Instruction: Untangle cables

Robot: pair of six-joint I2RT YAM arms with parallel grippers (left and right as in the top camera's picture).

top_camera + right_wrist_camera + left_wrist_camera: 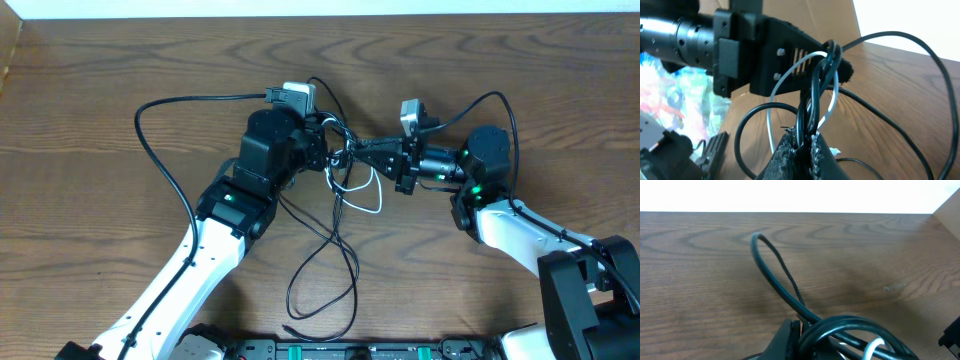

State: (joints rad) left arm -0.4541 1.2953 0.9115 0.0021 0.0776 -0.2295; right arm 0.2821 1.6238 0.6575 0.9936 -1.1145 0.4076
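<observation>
- Dark wood-grain bench (90,230) is filling the overhead view, with a pale strip (300,6) running along its far edge; two arms are reaching in from the near side and meeting a little past the middle.
- Bunched in a knot, the cables (345,170) are hanging between the two arm tips, over the middle of the bench; most are black, and one white cable (368,200) is looping out of the bunch toward the near side.
- Pointing toward the right arm, the left end effector (328,150) is keeping its jaws closed; in the right wrist view, black strands and the white cable are wrapping over its tip, so it is apparently pinching the cables there, though the contact is hard to make out.
- Opposite it, the right end effector (801,147) is clamping shut on a few black strands of the cables; these are running up from between its fingers to the left tip, which is sitting near it.
- Trailing from the knot, a long black loop (325,280) is lying slack on the wood and reaching toward the near edge.
- Seen from the left wrist, an arching strand (771,265) is rising out of the bunch and curving over the bench.
- Thicker black leads (150,130) are arcing from the wrist cameras; one is sweeping wide to the left, the other is curving over the right arm.
</observation>
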